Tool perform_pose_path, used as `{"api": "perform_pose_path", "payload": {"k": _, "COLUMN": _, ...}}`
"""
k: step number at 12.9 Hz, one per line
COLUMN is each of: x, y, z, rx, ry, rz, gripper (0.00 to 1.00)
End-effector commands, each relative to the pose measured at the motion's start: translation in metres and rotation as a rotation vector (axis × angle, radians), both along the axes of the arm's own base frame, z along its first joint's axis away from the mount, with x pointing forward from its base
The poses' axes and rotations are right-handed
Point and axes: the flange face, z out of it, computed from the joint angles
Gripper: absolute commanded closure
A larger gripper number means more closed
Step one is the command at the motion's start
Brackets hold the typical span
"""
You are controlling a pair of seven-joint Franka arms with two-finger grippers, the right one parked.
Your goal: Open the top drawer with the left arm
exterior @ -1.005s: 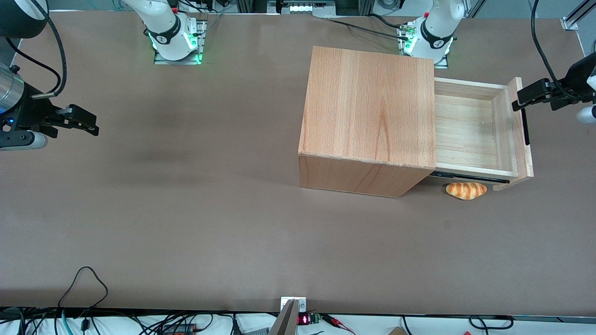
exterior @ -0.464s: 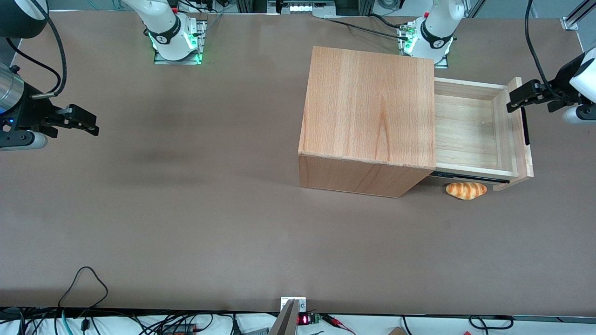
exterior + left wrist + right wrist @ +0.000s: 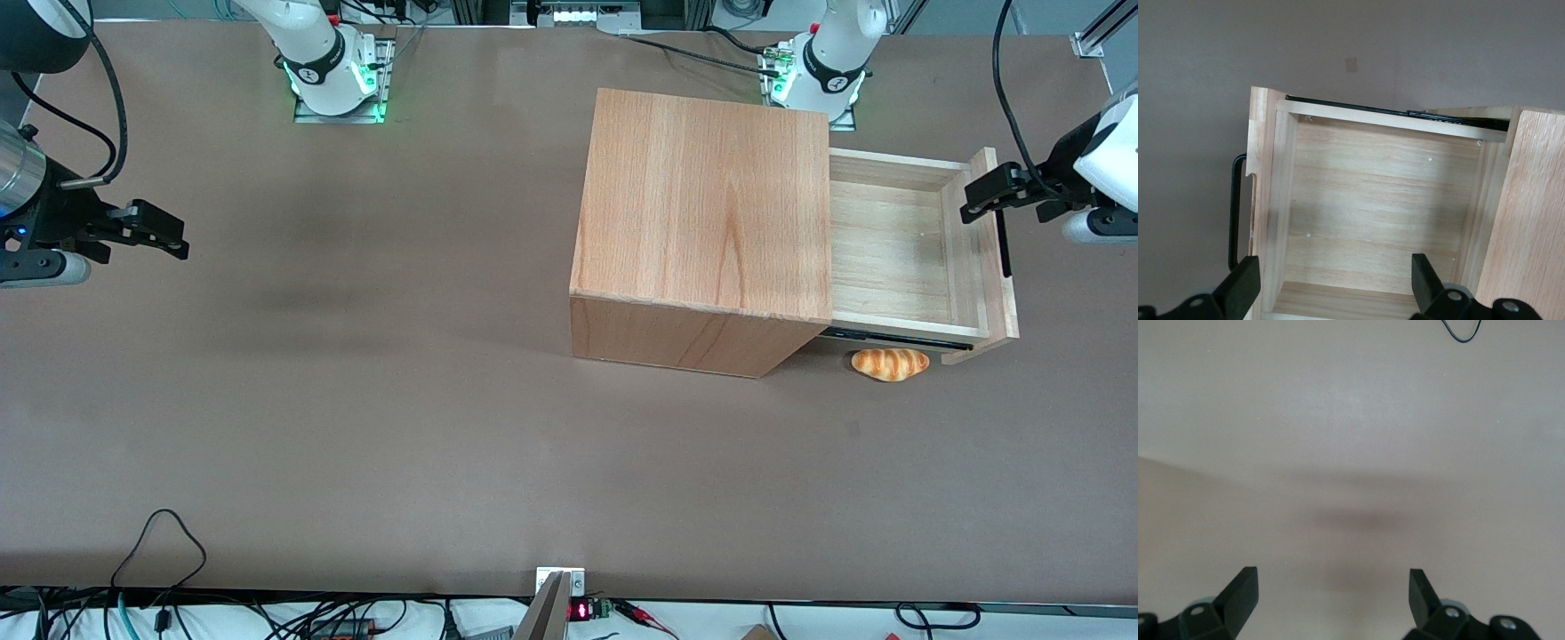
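Observation:
The top drawer (image 3: 889,249) stands pulled well out of the beech cabinet (image 3: 702,204), its pale plank floor bare. Its flat front carries a slim black handle (image 3: 1003,244). The left arm's gripper (image 3: 971,200) hovers open above the drawer's front panel, holding nothing. In the left wrist view the drawer (image 3: 1378,200) lies below the gripper (image 3: 1331,285). One black fingertip (image 3: 1239,285) sits over the front panel by the handle (image 3: 1235,207), the other over the drawer's inside near the cabinet (image 3: 1531,213).
A toy bread roll (image 3: 889,364) lies on the brown table (image 3: 356,400) beside the drawer's black side rail (image 3: 889,339), nearer the front camera. Both arm bases (image 3: 813,76) stand at the table's back edge. Cables run along the front edge.
The gripper has drifted a little from in front of the handle toward the cabinet, now over the drawer's front panel. The drawer itself has not moved.

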Motion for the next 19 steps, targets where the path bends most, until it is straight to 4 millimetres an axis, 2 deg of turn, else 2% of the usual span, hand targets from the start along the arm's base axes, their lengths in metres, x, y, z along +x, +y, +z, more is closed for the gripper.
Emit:
{"api": "perform_pose_path", "payload": {"k": 1, "x": -0.013, "y": 0.003, "z": 0.006, "rx": 0.023, "ry": -0.025, "rz": -0.011, "gripper": 0.00}}
{"api": "perform_pose_path", "payload": {"k": 6, "x": -0.001, "y": 0.007, "z": 0.019, "rx": 0.020, "ry": -0.040, "rz": 0.006, "gripper": 0.00}}
{"api": "perform_pose_path", "payload": {"k": 12, "x": 0.008, "y": 0.005, "z": 0.017, "rx": 0.023, "ry": -0.079, "rz": -0.011, "gripper": 0.00}}
{"api": "perform_pose_path", "payload": {"k": 19, "x": 0.007, "y": 0.006, "z": 0.018, "rx": 0.019, "ry": -0.079, "rz": -0.010, "gripper": 0.00}}
